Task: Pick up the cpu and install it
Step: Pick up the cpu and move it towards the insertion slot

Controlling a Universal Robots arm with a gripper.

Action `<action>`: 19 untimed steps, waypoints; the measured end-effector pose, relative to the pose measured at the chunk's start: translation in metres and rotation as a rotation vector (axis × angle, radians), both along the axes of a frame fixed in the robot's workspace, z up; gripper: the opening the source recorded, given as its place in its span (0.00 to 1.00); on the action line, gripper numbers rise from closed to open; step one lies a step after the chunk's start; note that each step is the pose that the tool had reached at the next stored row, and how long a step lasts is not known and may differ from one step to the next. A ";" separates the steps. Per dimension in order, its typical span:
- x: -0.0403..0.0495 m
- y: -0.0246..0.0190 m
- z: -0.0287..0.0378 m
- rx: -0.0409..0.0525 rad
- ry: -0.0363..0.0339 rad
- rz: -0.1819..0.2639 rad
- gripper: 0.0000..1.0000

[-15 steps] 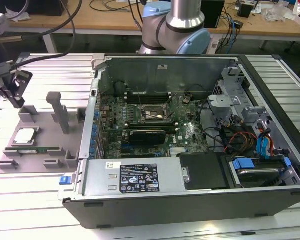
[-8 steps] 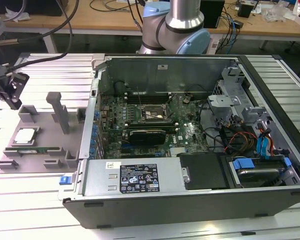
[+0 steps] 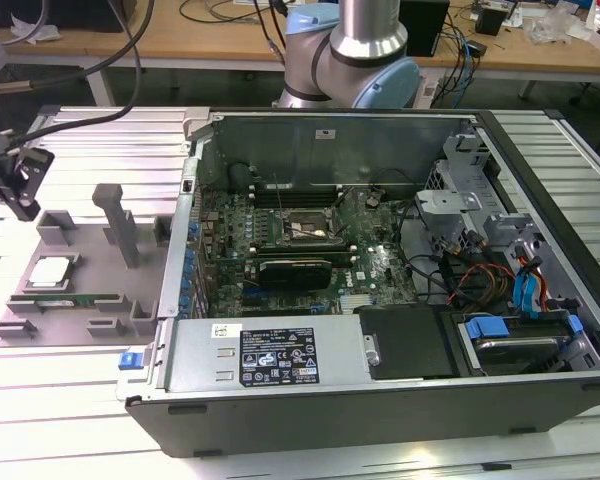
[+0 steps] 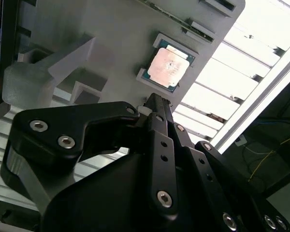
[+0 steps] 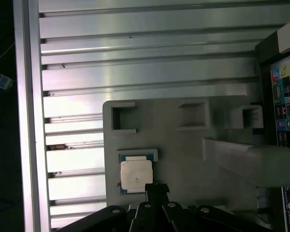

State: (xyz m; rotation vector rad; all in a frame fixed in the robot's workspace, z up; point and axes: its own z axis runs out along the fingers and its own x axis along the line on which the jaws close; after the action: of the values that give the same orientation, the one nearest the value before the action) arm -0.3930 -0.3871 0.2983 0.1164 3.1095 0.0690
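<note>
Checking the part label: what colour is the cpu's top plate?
The cpu has a pale silvery-grey top; best seen in the first wrist view.

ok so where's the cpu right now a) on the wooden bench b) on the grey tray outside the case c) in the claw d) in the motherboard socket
b: the cpu lies flat in a recess of the grey tray, beside the case, with the claw near it.
</note>
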 end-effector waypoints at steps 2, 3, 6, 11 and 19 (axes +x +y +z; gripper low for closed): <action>-0.0008 0.0000 -0.0006 0.0000 0.0000 0.000 0.11; -0.0014 0.0000 -0.0008 0.0000 0.0000 0.000 0.11; -0.0042 0.0000 -0.0024 0.0000 -0.0001 0.000 0.11; -0.0080 -0.0001 -0.0070 -0.0001 -0.0001 0.000 0.11; -0.0119 0.0000 -0.0193 0.0000 -0.0005 0.000 0.11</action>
State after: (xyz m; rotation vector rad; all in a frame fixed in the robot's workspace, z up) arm -0.4049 -0.3871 0.2790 0.1162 3.1090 0.0690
